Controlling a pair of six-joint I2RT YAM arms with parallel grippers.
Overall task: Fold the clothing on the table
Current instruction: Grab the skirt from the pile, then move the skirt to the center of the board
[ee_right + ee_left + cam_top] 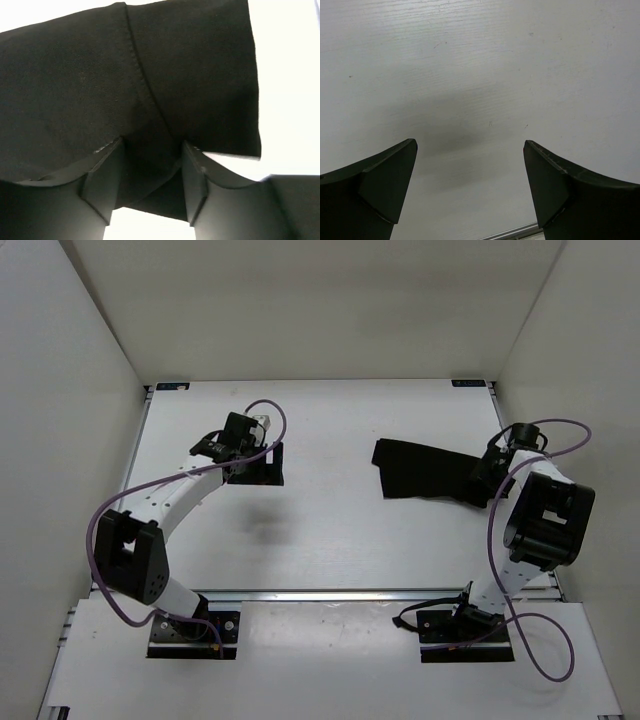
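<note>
Right gripper (152,146) straddles a ridge of the clothing (420,472), which lies by the right edge of the table (330,550), jaws partway closed, grip unclear; such limp, light cloth probably wants pinching at a hemmed corner.

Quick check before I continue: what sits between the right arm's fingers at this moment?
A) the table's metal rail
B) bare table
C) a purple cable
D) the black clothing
D: in the right wrist view the black clothing fills the gap between the right fingers. It is unclear whether they have clamped it.
</note>
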